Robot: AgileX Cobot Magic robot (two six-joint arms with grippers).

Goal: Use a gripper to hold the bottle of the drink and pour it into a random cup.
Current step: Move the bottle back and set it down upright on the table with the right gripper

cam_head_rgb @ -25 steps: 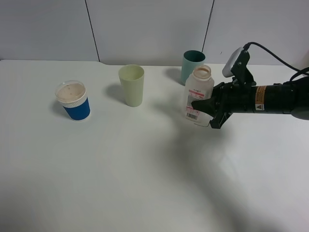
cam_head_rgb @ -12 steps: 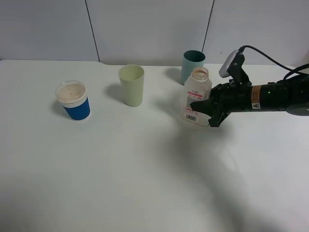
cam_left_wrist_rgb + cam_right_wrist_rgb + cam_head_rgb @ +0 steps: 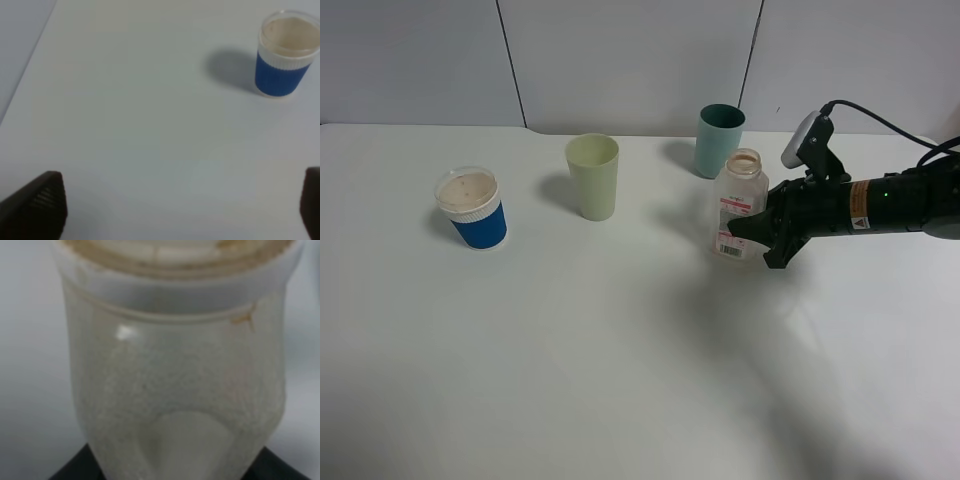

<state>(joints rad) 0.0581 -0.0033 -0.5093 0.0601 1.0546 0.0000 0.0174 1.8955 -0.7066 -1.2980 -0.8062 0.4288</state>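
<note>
Holding bottle upright in right fingers, shut low on its label, near teal cup. Left fingers spread wide, empty. Grasp done. No drink made out inside, so poured already.

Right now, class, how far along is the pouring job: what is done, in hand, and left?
Done: the right end effector grips the bottle. In hand: the bottle is upright near the teal cup, not tipped over any cup. Left: setting the emptied bottle down on the table and letting go.
</note>
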